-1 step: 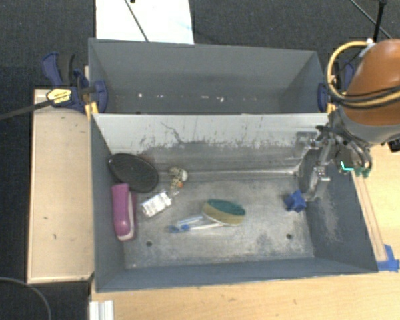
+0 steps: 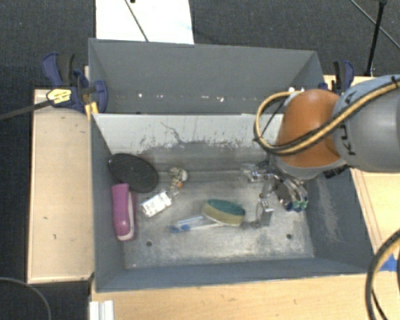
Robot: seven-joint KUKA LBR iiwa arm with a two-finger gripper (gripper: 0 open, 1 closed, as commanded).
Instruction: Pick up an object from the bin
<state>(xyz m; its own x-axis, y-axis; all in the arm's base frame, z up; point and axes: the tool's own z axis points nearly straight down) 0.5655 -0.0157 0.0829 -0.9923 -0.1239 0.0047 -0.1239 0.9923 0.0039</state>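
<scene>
1. Nearest the gripper is an oval pad (image 2: 223, 212) with a dark green top and tan underside. It lies flat on the bin floor, a little right of the middle and towards the near wall.
2. The gripper (image 2: 263, 212) hangs low just to the right of that pad, close to the floor. From where I stand I cannot tell whether it is apart or closed, and I see nothing held in it.
3. A thin blue-and-white stick (image 2: 190, 225) lies just left of the pad, its end touching or nearly touching the pad's edge.
4. Further left sits a small clear-and-white packet (image 2: 155, 204), with a little tan piece (image 2: 178, 175) just beyond it, nearer the back wall.
5. At the left end a pink bar (image 2: 123, 211) lies lengthways beside the wall, and a black oval disc (image 2: 133, 172) rests just behind it.
6. The grey bin (image 2: 207, 79) has a scuffed, speckled floor.
7. Above the gripper, the wrist's orange cover (image 2: 307, 129) bulges over the bin's right side, looped with yellow-and-black cable.
</scene>
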